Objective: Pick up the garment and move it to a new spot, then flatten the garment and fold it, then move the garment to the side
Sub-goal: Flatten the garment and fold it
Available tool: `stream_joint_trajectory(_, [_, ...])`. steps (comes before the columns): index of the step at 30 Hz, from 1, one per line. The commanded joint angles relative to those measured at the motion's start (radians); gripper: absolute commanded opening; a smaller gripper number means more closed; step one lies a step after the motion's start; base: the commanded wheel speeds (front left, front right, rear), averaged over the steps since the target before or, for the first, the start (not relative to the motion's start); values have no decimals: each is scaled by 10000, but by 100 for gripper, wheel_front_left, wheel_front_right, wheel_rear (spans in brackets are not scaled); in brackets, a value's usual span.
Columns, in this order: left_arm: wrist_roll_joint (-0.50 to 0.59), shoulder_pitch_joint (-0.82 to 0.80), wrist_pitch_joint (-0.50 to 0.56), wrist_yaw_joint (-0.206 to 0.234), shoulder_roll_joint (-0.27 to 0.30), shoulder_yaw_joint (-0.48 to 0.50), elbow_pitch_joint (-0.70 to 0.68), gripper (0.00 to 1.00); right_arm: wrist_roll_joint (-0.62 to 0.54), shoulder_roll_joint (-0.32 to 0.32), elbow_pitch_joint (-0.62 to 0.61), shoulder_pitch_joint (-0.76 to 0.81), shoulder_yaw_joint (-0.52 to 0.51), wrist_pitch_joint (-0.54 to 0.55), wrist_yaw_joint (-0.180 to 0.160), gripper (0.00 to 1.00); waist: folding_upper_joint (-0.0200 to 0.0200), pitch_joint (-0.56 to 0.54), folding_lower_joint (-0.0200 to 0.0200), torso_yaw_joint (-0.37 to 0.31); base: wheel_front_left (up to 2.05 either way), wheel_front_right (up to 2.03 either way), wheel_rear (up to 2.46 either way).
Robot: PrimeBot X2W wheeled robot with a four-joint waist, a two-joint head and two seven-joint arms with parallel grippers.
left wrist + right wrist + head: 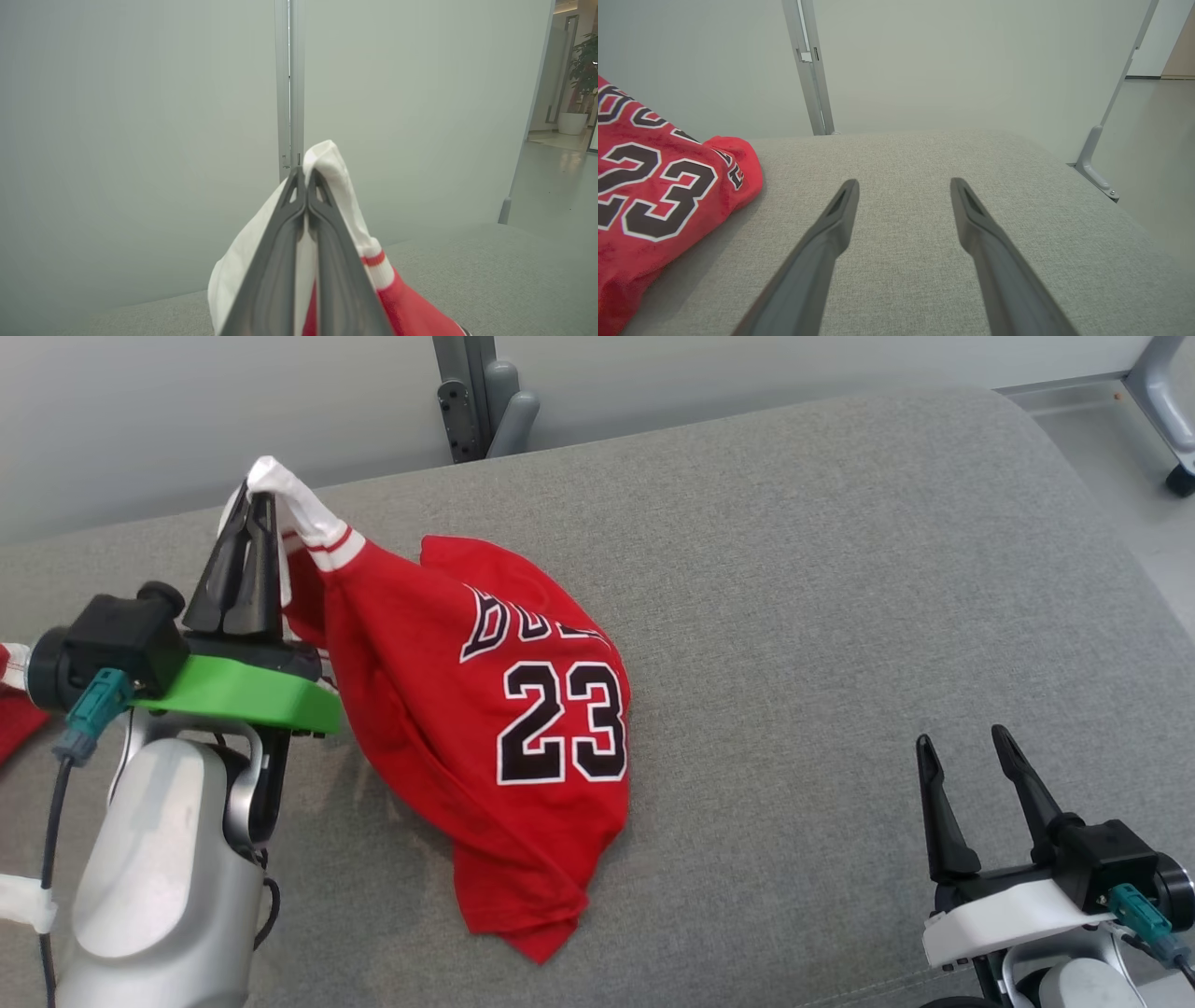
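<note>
The garment (485, 709) is a red jersey with a black "23" and a white, red-striped trim. It lies bunched on the grey cushion, its upper left part lifted. My left gripper (254, 499) is shut on the white trim, which folds over the fingertips (303, 175). Red cloth of the garment (411, 312) hangs down to the right of those fingers. My right gripper (962, 742) stands open at the lower right, apart from the jersey, with nothing between its fingers (903, 184). The garment (658, 196) shows at the left of the right wrist view.
The grey cushion (840, 579) spreads wide to the right of the jersey. A pale wall and a grey metal post (476, 392) stand behind it. Another bit of red cloth (14, 719) peeks in at the left edge. A wheeled frame leg (1167, 420) stands far right.
</note>
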Motion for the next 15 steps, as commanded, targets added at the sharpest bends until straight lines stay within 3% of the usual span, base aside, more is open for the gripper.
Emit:
stream_joint_trajectory(1, [145,-229,-30,-53,73,81,-150,0,16,-31,26,-49,3,-31,-7,100,0,-34,0,6,0,0,0])
stream_joint_trajectory(15, [773,-2291,-33,-320,434,309,-552,0,68,-157,87,103,77,-31,-7,100,0,-362,0,-59,0,0,0])
